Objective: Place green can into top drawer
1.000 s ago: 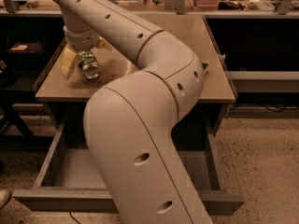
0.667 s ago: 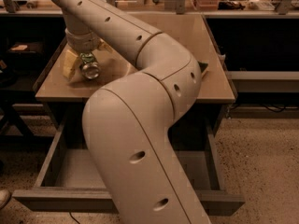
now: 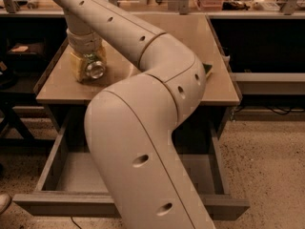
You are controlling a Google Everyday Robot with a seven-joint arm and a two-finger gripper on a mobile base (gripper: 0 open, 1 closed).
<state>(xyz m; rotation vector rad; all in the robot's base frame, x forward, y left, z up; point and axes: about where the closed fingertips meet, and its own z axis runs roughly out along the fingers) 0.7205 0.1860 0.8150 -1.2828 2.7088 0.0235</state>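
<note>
at the far left of the counter (image 3: pixel 200 42) the hand (image 3: pixel 88 61) is down over the green can (image 3: pixel 95 69), which sits between the hand's yellow fingers (image 3: pixel 76 65). whether the hand is gripping the can or open around it, i cannot tell. the can's shiny end faces the near side, so its long axis seems to run near to far, perhaps tipped a little. below and nearer, the top drawer (image 3: pixel 47 205) is pulled open, with no can in the part that shows. i judge the opening done, while the lift, carry and release remain.
</note>
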